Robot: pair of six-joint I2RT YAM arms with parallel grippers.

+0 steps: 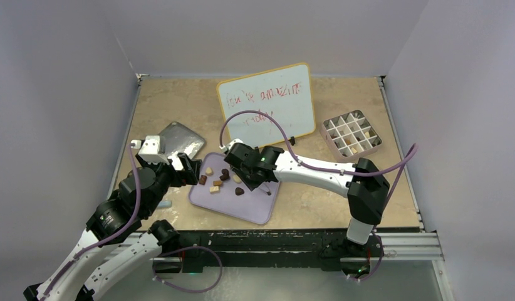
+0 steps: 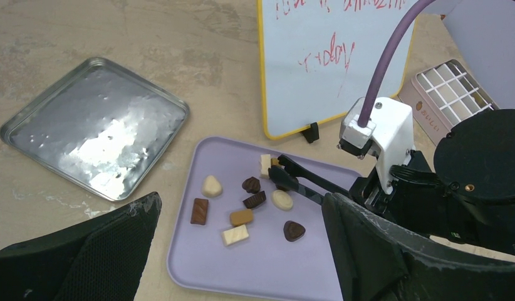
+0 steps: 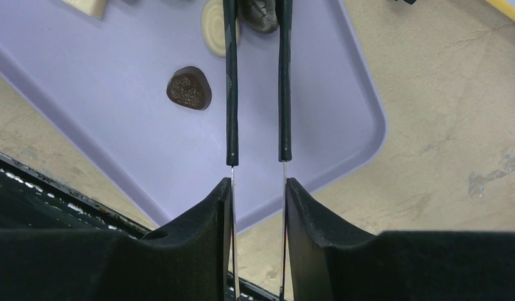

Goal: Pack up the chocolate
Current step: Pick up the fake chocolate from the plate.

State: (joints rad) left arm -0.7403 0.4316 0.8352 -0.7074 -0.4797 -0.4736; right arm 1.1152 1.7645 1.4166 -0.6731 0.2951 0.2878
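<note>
Left gripper (image 1: 191,169) – fingers (image 2: 86,251) spread wide, nothing between them. It hangs over the left edge of the lavender tray (image 1: 249,204), tilted down toward the tray.

Right gripper (image 3: 258,188) – fingers (image 3: 198,244) drawn in narrow, pinching the metal shanks of a pair of black-sleeved tweezers (image 3: 232,94). The tweezers reach out over the tray's middle.

Chocolate (image 2: 241,217) – about ten loose pieces on the tray, scattered across its far half: dark brown, tan and cream, a few heart-shaped. None touch the left fingers.

In the right wrist view a dark piece (image 3: 260,14) sits between the two tweezer arms near their far end, with a cream oval (image 3: 212,28) just beside the left arm. The tips run off the top of that view, so I cannot tell whether the dark piece is gripped or only straddled.

A dark heart (image 3: 188,88) lies apart on bare tray, to the left of the tweezers.

Pink gridded box (image 1: 327,141) – far right of the tabletop (image 1: 180,100), well apart from the tray; a few compartments hold pieces, too small to sort.

Whiteboard (image 1: 267,103) stands upright behind the tray, with red scrawl on it. Metal tray (image 2: 98,125) lies flat to the left.
</note>
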